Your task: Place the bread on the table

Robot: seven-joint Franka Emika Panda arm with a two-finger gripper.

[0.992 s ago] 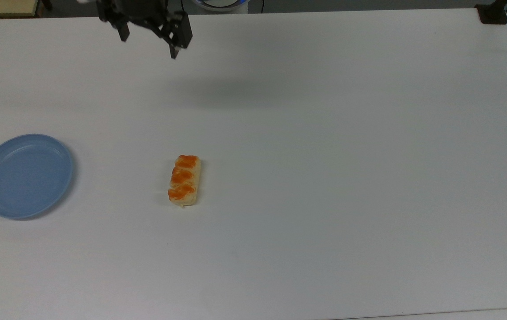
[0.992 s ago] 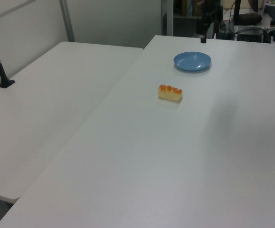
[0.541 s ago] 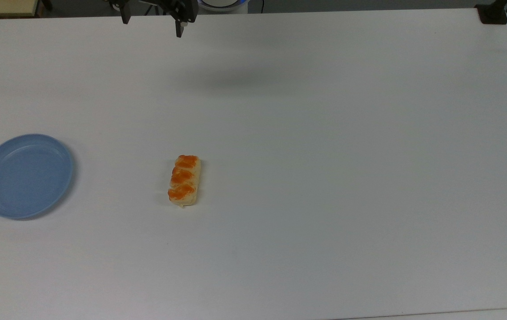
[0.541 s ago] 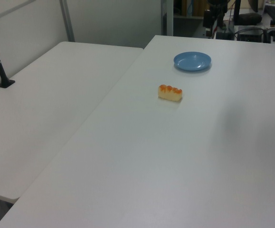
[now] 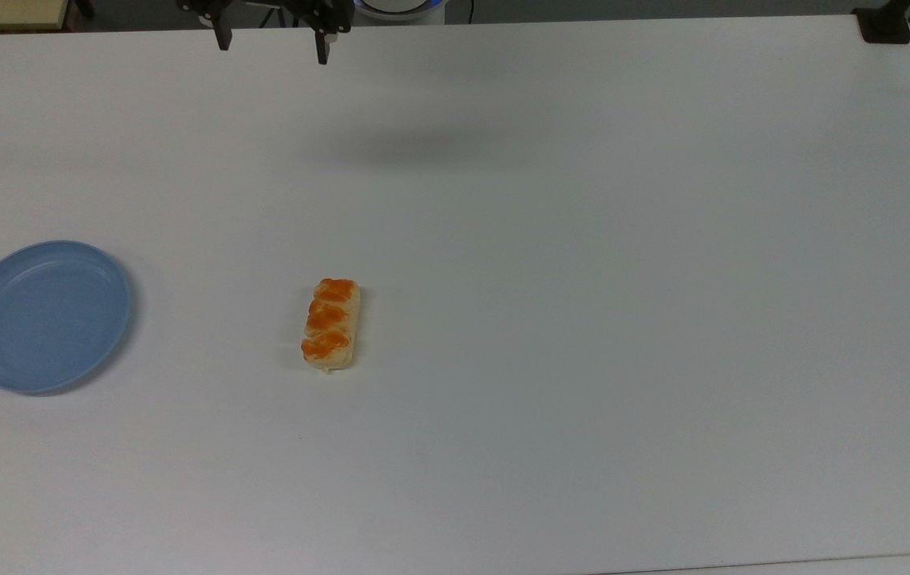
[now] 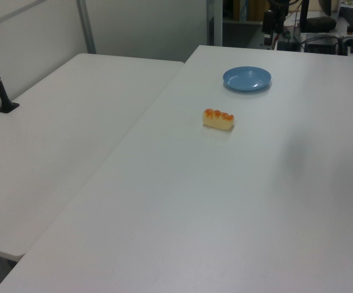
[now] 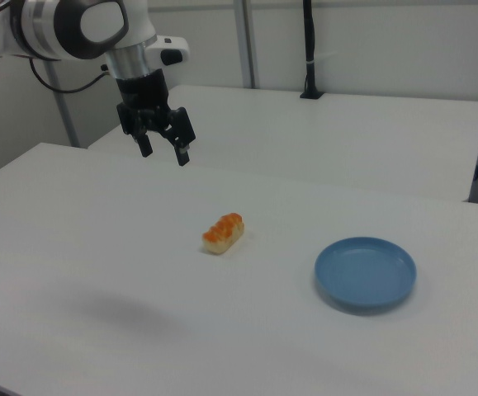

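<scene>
The bread [image 5: 330,323] [image 6: 218,118] [image 7: 224,232], a small beige roll with orange-red patches, lies on the white table [image 5: 583,279] [image 7: 98,247], well apart from the blue plate. My gripper [image 5: 271,46] [image 7: 164,152] hangs high above the table near the top view's upper edge, far from the bread. Its two black fingers [image 7: 182,153] stand wide apart with nothing between them, so it is open. In the left view the gripper [image 6: 267,35] sits at the far end of the table behind the plate.
A round blue plate [image 5: 45,316] [image 6: 247,78] [image 7: 365,273] lies bare on the top view's left side. A second white table [image 6: 60,134] adjoins. A black post base [image 5: 884,24] stands at the top view's upper right corner.
The open gripper has risen and drawn back toward the top view's upper edge, away from the bread. The bread and the plate have stayed put.
</scene>
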